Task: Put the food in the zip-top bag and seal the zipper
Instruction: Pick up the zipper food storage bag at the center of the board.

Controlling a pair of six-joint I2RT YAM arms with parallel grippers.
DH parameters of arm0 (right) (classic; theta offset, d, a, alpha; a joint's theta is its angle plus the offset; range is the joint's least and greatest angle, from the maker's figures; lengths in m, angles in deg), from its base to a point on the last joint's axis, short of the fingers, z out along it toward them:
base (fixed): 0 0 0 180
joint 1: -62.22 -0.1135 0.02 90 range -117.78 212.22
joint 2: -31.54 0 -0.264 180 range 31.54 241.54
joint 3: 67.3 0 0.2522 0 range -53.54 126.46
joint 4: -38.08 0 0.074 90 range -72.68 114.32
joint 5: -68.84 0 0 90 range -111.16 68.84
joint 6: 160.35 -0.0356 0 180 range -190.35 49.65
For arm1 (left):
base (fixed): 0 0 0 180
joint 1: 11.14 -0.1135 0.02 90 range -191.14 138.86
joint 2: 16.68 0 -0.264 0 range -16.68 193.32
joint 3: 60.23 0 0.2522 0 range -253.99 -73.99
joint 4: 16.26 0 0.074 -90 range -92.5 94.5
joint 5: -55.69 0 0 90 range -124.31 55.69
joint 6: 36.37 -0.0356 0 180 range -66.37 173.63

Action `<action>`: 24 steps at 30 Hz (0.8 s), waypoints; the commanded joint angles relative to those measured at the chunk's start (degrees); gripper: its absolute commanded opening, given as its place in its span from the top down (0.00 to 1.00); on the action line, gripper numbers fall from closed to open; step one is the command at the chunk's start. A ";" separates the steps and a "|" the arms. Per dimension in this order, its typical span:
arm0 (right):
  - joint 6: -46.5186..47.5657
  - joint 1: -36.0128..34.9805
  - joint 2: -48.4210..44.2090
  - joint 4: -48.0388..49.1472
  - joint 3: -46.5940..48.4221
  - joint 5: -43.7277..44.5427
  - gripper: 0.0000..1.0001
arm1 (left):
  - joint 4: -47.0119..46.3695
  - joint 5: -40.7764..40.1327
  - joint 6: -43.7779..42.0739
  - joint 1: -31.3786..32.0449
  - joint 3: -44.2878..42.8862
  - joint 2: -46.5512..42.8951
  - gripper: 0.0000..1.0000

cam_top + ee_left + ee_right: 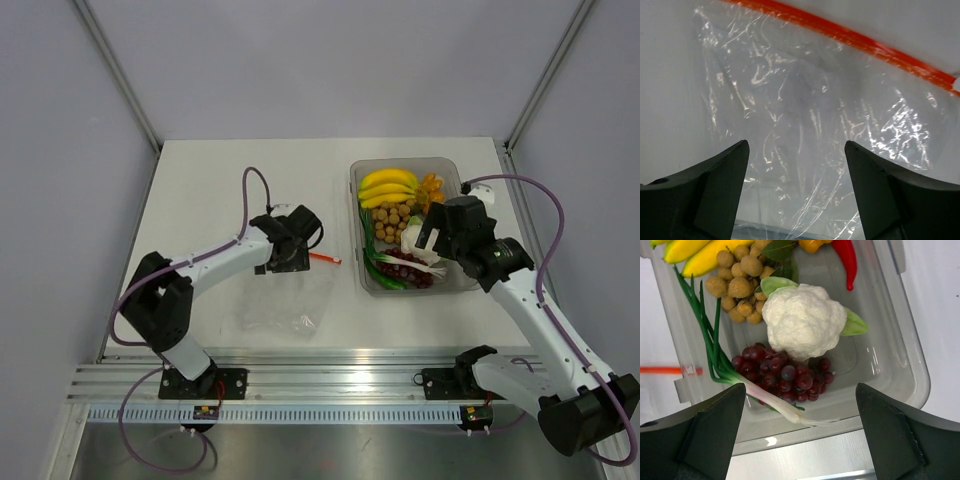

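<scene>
The zip-top bag (285,300) lies flat and see-through on the white table, its red zipper (325,259) along the far edge. My left gripper (285,250) hovers over the bag's mouth end. In the left wrist view it (796,143) is open above the crinkled bag (805,115), with the zipper (865,42) beyond it. The food sits in a clear tub (400,162): bananas (388,186), brown ball cluster (737,285), white bulb (802,320), dark red grapes (785,375), red chilli (847,260), green onion (715,355). My right gripper (800,386) is open above the tub's near side.
The tub's rigid wall (900,355) rises around the food. A metal rail (330,385) runs along the table's near edge, where both arm bases are bolted. Grey enclosure walls stand on three sides.
</scene>
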 commanded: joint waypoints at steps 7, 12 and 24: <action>6.23 -4.99 1.28 4.66 3.30 -9.65 0.01 | 4.18 -6.79 9.92 -0.54 17.38 -21.35 0.12; 5.62 -8.86 5.14 5.10 5.76 -9.57 0.01 | 8.13 -3.98 13.61 -0.62 22.22 -26.99 0.10; 3.42 -11.68 6.03 5.98 5.85 -9.48 0.01 | -1.44 6.92 19.15 -0.62 32.87 -33.67 0.50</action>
